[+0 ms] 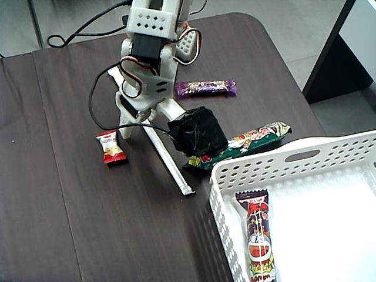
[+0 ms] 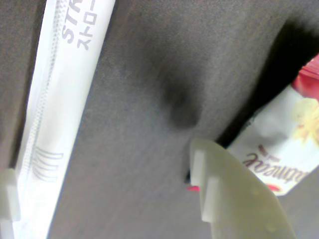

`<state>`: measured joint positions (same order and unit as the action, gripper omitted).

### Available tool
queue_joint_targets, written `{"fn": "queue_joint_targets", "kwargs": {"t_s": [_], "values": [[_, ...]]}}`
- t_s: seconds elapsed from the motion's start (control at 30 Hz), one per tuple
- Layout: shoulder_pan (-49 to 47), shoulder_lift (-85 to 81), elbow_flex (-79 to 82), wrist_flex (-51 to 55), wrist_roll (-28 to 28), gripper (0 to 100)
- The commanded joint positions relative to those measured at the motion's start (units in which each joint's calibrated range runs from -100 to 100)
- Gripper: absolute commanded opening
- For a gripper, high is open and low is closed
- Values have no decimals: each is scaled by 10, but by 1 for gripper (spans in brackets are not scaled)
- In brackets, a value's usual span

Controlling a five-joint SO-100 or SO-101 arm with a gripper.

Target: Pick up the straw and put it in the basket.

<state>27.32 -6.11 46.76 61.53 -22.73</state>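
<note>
The straw (image 1: 173, 170), long and thin in a white paper wrapper, lies diagonally on the dark table. In the wrist view the straw (image 2: 60, 99) runs up the left side, printed with grey letters. My gripper (image 1: 136, 124) is down at the table over the straw's upper half. It stands open (image 2: 102, 164), one white finger (image 2: 6, 196) at the straw's left edge and the other finger (image 2: 229, 204) far to the right, with the straw between them. The white perforated basket (image 1: 294, 155) sits at the lower right of the fixed view.
A small red-and-white candy (image 1: 110, 147) lies just left of the gripper, close to the right finger in the wrist view (image 2: 289, 144). A green snack bar (image 1: 249, 140) lies by the basket's rim, a purple bar (image 1: 205, 88) farther back. One snack bar (image 1: 258, 235) lies inside the basket.
</note>
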Motion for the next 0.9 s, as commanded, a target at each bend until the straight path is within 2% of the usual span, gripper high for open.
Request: {"fn": "queue_joint_targets", "kwargs": {"t_s": [0.0, 0.2, 0.4, 0.63, 0.87], "values": [[1, -31, 12, -12, -3, 24], [-1, -38, 86, -91, -5, 24], [0, -39, 87, -90, -5, 23], [-1, -39, 84, -97, -5, 1], [-1, -40, 72, -94, -5, 1]]}}
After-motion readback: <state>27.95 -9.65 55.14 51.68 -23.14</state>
